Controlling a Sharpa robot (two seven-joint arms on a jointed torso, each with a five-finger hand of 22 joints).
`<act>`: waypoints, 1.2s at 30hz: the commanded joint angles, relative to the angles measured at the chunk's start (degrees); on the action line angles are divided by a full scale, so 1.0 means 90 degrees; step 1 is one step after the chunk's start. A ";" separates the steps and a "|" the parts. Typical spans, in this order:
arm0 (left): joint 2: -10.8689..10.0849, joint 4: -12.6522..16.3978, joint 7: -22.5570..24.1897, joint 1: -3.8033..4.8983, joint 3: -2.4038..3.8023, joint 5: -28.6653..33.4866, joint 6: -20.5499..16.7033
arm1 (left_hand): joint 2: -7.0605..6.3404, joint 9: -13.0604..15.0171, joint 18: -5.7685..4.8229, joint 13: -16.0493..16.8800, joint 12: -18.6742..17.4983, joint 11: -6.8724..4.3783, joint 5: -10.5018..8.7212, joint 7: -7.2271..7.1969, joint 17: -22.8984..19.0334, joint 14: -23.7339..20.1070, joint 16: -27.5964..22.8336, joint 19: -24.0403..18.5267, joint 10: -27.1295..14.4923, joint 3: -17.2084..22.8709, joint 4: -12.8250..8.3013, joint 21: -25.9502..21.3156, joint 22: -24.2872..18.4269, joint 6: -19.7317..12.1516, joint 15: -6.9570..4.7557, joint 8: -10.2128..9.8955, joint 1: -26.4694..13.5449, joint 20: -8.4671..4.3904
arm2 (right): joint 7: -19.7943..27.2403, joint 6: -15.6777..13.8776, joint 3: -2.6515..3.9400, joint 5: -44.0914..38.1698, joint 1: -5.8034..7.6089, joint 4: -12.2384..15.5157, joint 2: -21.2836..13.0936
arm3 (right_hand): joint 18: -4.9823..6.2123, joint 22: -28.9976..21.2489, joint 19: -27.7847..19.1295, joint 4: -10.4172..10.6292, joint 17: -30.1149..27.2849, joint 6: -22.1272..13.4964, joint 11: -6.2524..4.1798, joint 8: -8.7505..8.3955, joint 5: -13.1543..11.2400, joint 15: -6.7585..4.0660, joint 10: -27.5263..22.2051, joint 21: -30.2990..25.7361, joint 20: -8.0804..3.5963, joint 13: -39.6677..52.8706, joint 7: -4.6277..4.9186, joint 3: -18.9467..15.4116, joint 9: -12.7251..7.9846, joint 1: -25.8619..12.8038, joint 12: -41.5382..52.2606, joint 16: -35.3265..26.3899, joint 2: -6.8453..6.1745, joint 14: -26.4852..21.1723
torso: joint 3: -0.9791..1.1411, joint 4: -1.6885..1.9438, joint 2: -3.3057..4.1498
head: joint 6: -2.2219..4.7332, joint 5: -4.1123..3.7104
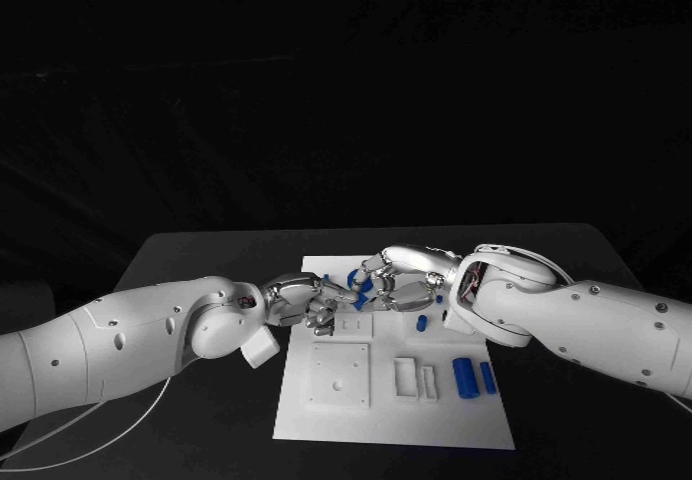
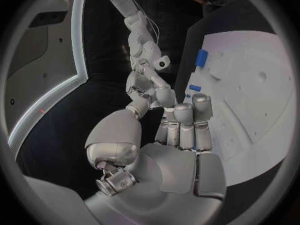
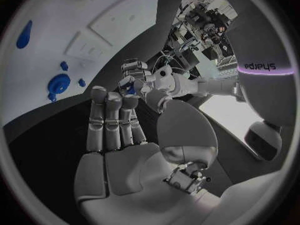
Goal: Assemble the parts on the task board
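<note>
Task board (image 1: pixel 339 425) below; left hand (image 1: pixel 300 300), right hand (image 1: pixel 407 278) fingertips meet, grip unclear.

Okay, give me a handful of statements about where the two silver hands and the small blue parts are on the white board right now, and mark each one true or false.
1. The left hand and the right hand are close together over the far part of the white task board. True.
2. Two blue cylindrical parts lie side by side near the board's right edge. True.
3. The white task board hangs over the table's left edge. False: it lies in the middle of the black table.
4. Both hands rest on the bare table, beside the board. False: they are over the board.
5. The square white plate on the board's near left is covered in blue parts. False: nothing blue lies on it.
</note>
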 commanded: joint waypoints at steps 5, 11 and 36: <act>0.0011 0.0011 0.0029 0.0007 0.0007 0.0005 0.0071 | -0.0028 -0.0013 0.0005 -0.0028 0.0004 -0.0024 -0.0026 -0.0011 -0.0001 -0.0003 0.0026 -0.0020 0.0050 -0.0066 -0.0025 0.0018 0.0048 0.0222 -0.0046 0.0088 0.0147 -0.0561 | -0.0054 -0.0062 -0.0001 -0.0010 -0.0007 0.0003 -0.0004 | 0.0074 -0.0004 -0.0017 -0.0007 0.0078 0.0698 -0.0056 0.0021 -0.0004 -0.0014 0.0008 0.0026 -0.0038 0.0008 0.0015 0.0036 0.0038 -0.0013 0.0006 0.0030 0.0033 -0.0050 | 0.0000 -0.0003 0.0003 | -0.0002 0.0004; 0.0019 0.0010 0.0027 0.0007 0.0007 -0.0018 0.0062 | -0.0126 -0.0030 0.0004 -0.0039 0.0003 -0.0040 -0.0026 -0.0027 -0.0004 0.0003 0.0027 -0.0017 0.0056 -0.0092 -0.0088 0.0020 0.0048 0.0263 -0.0062 0.0098 0.0249 -0.0570 | -0.0061 -0.0078 -0.0001 -0.0024 -0.0007 0.0001 -0.0005 | 0.0075 -0.0004 -0.0014 -0.0009 0.0077 0.0697 -0.0057 0.0023 -0.0004 -0.0015 0.0011 0.0027 -0.0039 0.0008 0.0014 0.0047 0.0046 -0.0014 0.0006 0.0033 0.0029 -0.0049 | 0.0001 -0.0001 0.0005 | -0.0005 0.0004; 0.0044 0.0000 0.0151 0.0007 0.0007 -0.0043 -0.0162 | 0.0339 -0.0050 -0.0036 -0.0113 0.0005 -0.0115 0.0359 -0.0109 -0.0009 0.0126 0.0066 0.0055 0.0251 -0.0021 -0.0135 0.0045 0.0040 0.0602 -0.0134 0.0245 0.1026 -0.0600 | -0.0095 0.0037 -0.0001 -0.0060 -0.0007 0.0057 -0.0002 | 0.0074 -0.0009 -0.0005 -0.0015 0.0071 0.0689 -0.0059 0.0028 -0.0004 -0.0019 0.0022 0.0029 -0.0044 0.0008 0.0012 0.0094 0.0077 -0.0026 0.0001 0.0038 0.0008 -0.0044 | 0.0003 0.0001 0.0000 | -0.0015 0.0002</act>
